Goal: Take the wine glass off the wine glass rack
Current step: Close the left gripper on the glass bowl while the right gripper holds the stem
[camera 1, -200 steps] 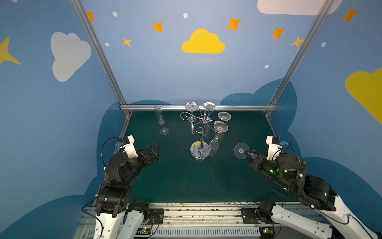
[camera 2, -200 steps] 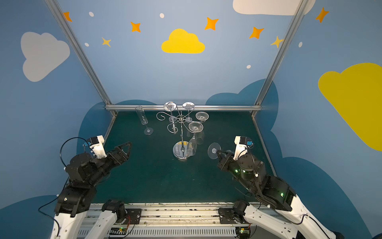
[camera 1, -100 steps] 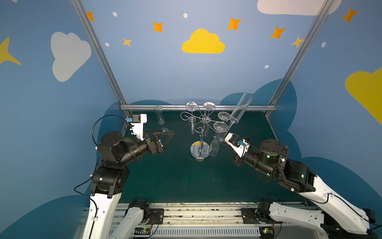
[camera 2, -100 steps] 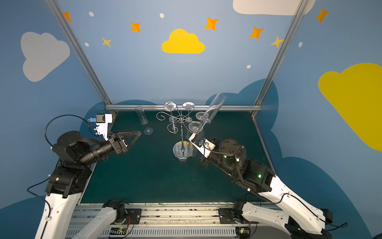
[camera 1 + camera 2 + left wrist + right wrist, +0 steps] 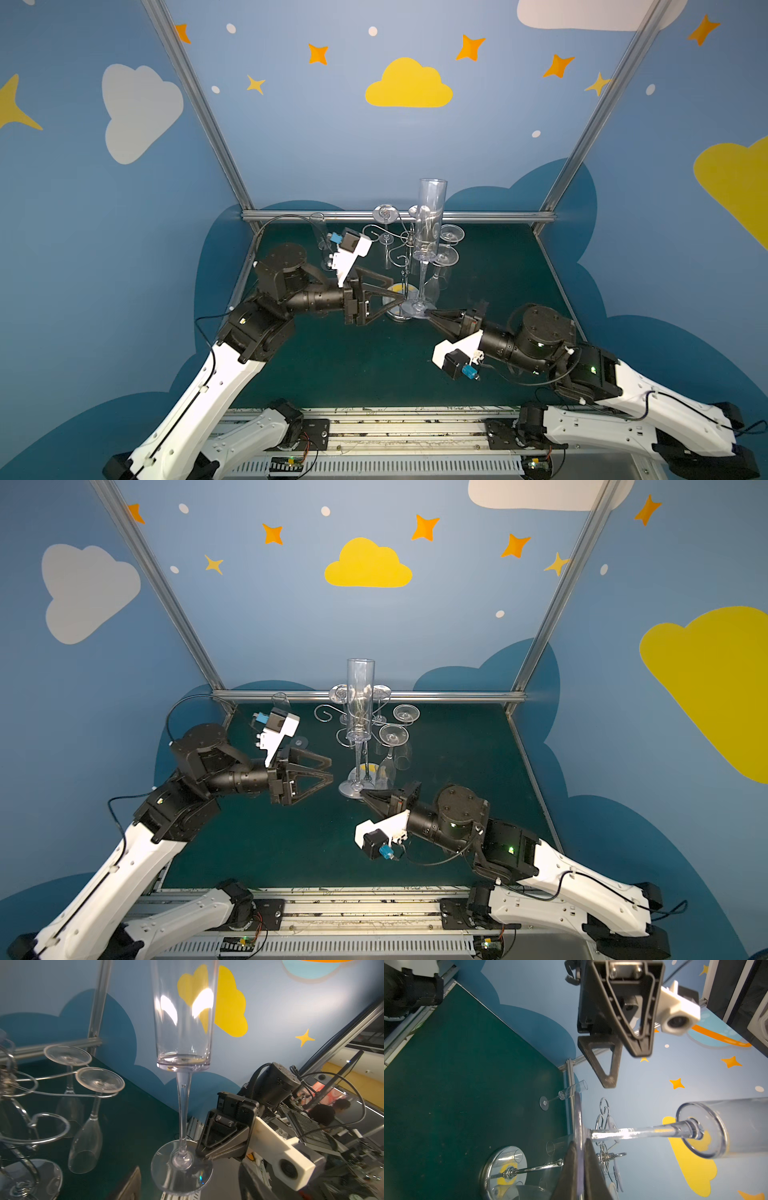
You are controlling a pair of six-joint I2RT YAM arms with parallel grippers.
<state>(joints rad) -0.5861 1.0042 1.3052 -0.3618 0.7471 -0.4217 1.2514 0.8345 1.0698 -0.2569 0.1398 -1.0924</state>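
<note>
A clear, tall wine glass [image 5: 428, 224] [image 5: 359, 704] stands upright in the air in front of the wine glass rack [image 5: 374, 230] [image 5: 322, 712], free of its chrome arms. My right gripper [image 5: 430, 312] [image 5: 362, 791] [image 5: 579, 1142] is shut on the rim of the glass's round foot [image 5: 181, 1167]. My left gripper [image 5: 399, 287] [image 5: 331, 770] [image 5: 189, 1167] reaches in from the left, open. Its jaws stop just short of the foot without touching it. The glass's stem [image 5: 633, 1133] and bowl [image 5: 184, 1022] show plainly in both wrist views.
Several other glasses hang upside down from the rack's arms [image 5: 87, 1142] [image 5: 446, 255]. The rack's mirror base [image 5: 504, 1167] sits on the green mat just behind the held glass. One more flute [image 5: 281, 700] [image 5: 564, 1093] stands at the back left, behind the left wrist camera.
The right gripper has swung the glass from low beside the rack up to upright before it. The left arm has reached in from the left edge, its open jaws now just short of the foot.
</note>
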